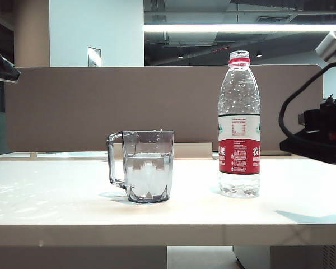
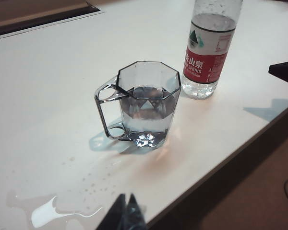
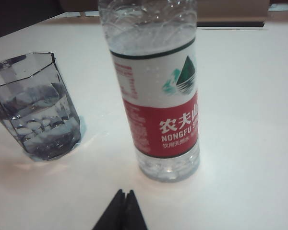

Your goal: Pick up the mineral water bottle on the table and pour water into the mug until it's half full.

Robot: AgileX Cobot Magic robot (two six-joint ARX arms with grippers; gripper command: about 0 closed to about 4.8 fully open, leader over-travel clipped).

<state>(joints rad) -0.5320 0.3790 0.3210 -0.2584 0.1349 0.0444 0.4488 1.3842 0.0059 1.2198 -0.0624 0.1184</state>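
Note:
The mineral water bottle (image 1: 239,129) stands upright on the table (image 1: 56,207), right of the mug (image 1: 148,165). Its white-and-red label (image 3: 159,103) faces the right wrist camera, and water reaches just above the label. The faceted grey mug (image 2: 145,103) holds water to about half its height, handle (image 2: 105,112) to the side. My right gripper (image 3: 124,192) is shut and empty, a short way from the bottle's (image 3: 158,96) base and not touching it. My left gripper (image 2: 125,196) is shut with nothing in it, near the table's front edge, well short of the mug.
A small puddle (image 2: 43,214) and scattered drops of water lie on the table between the left gripper and the mug. A brown partition panel (image 1: 101,101) runs behind the table. The right arm's black body and cable (image 1: 316,134) hang at the right edge.

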